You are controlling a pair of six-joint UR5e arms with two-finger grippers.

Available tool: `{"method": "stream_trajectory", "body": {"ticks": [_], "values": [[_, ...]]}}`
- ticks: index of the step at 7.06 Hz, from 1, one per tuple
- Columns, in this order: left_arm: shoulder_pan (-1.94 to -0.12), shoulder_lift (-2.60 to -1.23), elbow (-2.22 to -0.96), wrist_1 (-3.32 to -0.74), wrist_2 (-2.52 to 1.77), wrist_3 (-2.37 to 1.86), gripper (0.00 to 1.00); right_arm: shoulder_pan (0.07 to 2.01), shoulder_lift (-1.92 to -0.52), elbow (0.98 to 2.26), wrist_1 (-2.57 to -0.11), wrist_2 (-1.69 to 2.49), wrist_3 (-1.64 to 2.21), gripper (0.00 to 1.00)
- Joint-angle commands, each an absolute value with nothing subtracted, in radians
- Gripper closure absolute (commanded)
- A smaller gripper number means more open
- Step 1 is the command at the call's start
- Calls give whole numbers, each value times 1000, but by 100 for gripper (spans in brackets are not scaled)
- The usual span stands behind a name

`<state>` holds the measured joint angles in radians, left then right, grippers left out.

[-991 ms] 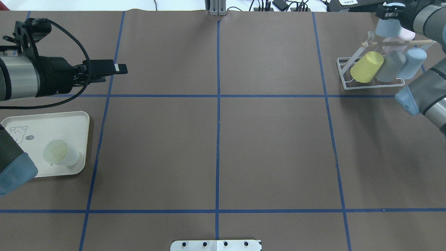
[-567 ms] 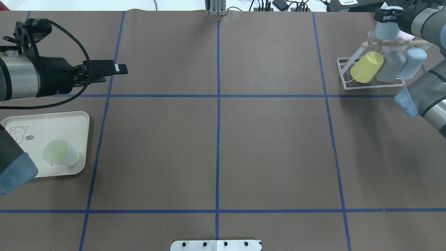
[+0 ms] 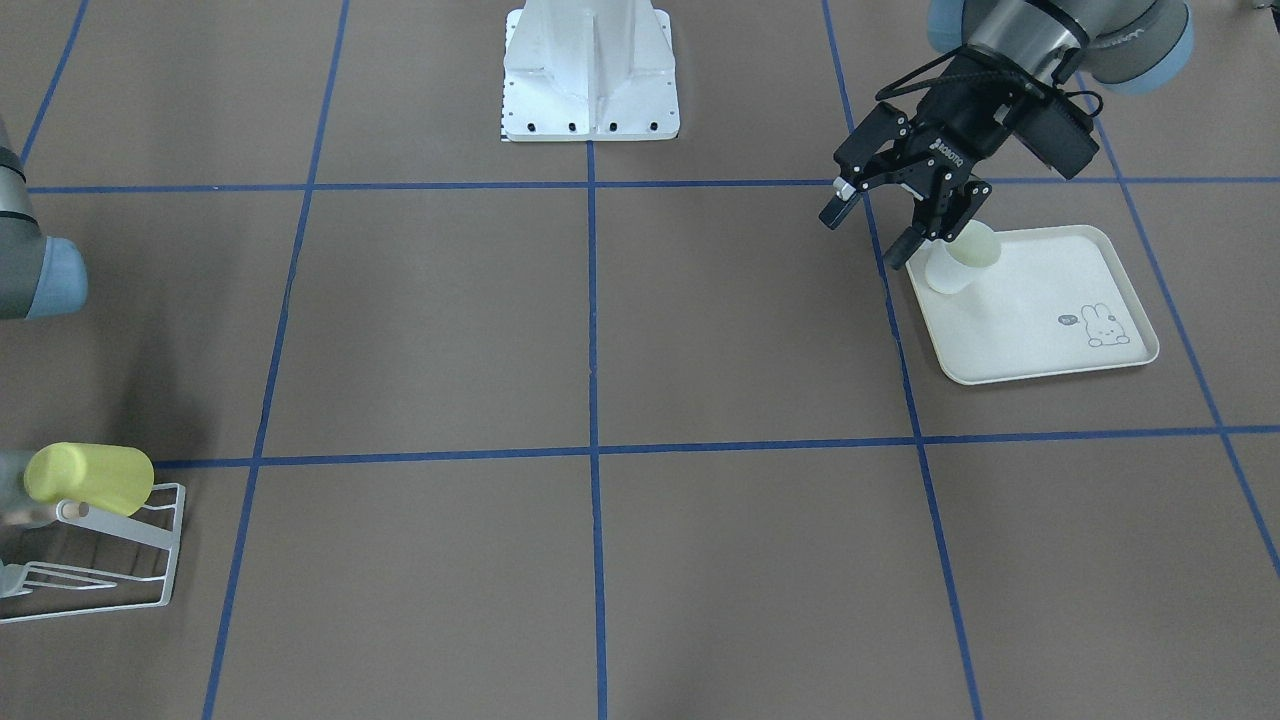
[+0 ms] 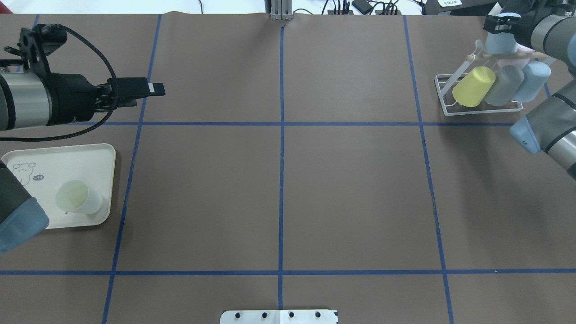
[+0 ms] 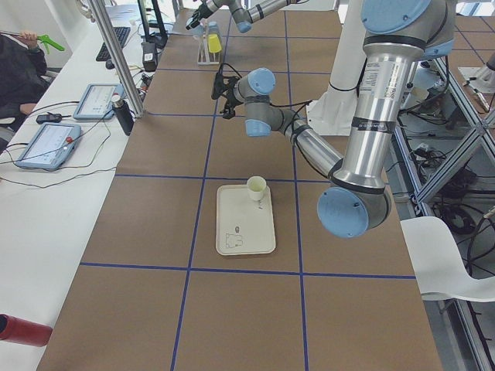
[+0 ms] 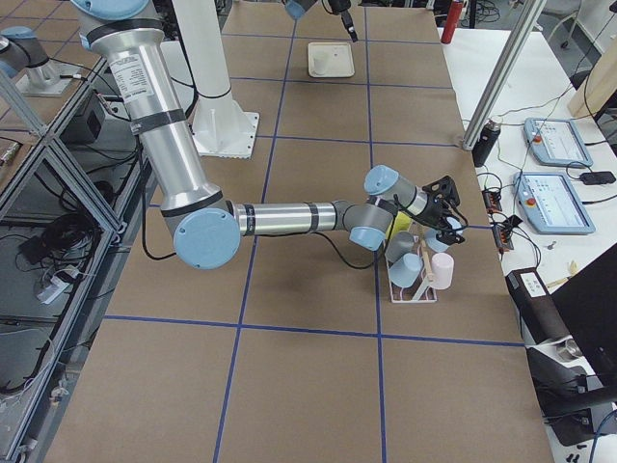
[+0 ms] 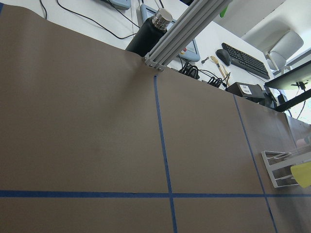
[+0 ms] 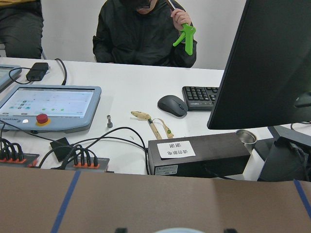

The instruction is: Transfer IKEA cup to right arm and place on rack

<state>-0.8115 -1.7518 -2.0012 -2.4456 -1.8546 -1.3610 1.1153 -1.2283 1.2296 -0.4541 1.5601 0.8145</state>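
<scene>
My right gripper hangs over the back of the white wire rack at the far right. It is shut on a light-blue cup, held just behind the wooden dowel. The rack also holds a yellow cup, a grey cup, a blue cup and a pink cup. My left gripper is open and empty above the table at the far left; in the front-facing view its jaws stand spread. A pale cup stands upright on the cream tray.
The right arm's elbow hangs in front of the rack. The left arm's elbow overlaps the tray's near corner. The robot base stands at the near table edge. Tablets, cables and a seated person lie beyond the far edge.
My right gripper has moved a little toward the rack's dowel with the light-blue cup in it. My left arm and the cup on the tray have not moved.
</scene>
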Motion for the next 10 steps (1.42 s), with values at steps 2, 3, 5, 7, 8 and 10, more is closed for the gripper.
{"method": "stream_trajectory", "body": {"ticks": [2, 3, 5, 7, 8, 10], "values": [[-811, -1753, -2002, -2445, -1855, -1362, 0, 1117, -1232, 1233, -449, 1551, 813, 100], [-811, -1752, -2003, -2445, -1856, -1362, 0, 1118, -1239, 1233, -434, 1545, 813, 100], [-811, -1752, -2005, -2445, -1859, -1362, 0, 1118, -1273, 1233, -379, 1484, 815, 100], [-813, -1752, -2006, -2445, -1861, -1365, 0, 1117, -1284, 1233, -359, 1430, 813, 100], [-813, -1752, -2005, -2445, -1861, -1365, 0, 1117, -1282, 1233, -359, 1396, 815, 100], [-811, -1750, -1999, -2447, -1862, -1365, 0, 1115, -1281, 1235, -357, 1370, 815, 100]]}}
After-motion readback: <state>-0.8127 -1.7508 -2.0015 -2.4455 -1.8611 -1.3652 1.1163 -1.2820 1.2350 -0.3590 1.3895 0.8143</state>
